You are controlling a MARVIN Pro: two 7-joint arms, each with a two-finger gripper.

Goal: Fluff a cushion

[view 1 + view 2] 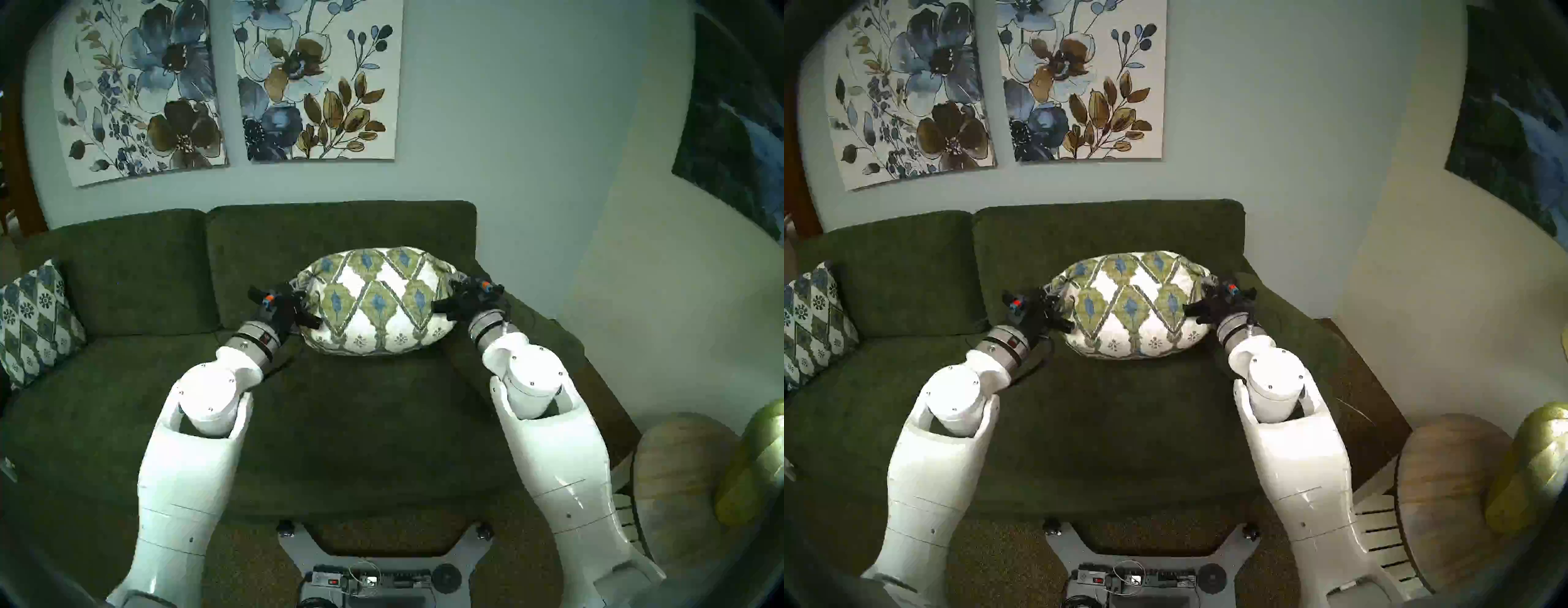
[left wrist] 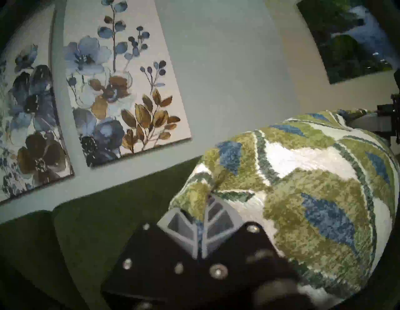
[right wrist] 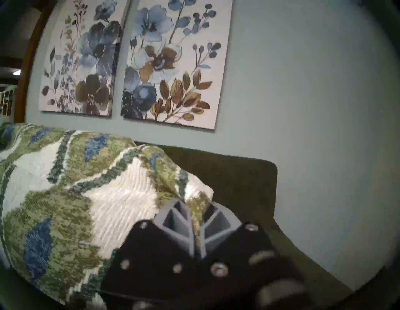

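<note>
From the head's left eye we look down on a dark green sofa point(image 1: 127, 424) against a pale wall. The cushion point(image 1: 375, 301), cream with olive and blue diamonds, bulges into a wide oval above the right seat, in front of the backrest. Our left end effector point(image 1: 302, 297) pinches its left edge and our right end effector point(image 1: 455, 293) pinches its right edge. A smaller, bluer patterned cushion point(image 1: 34, 322) leans at the sofa's far left. Two floral canvases point(image 1: 237, 85) hang above.

From the head's right eye we see nearly the same: the cushion point(image 1: 1134, 303) stretched between both arms.

In the left wrist view our grey fingers point(image 2: 218, 220) are drawn together, clamped on a gathered fold of the cushion point(image 2: 303, 194).

In the right wrist view the fingers point(image 3: 175, 220) likewise close on a corner fold of the cushion point(image 3: 86, 194), with the sofa backrest point(image 3: 238, 177) behind.
</note>
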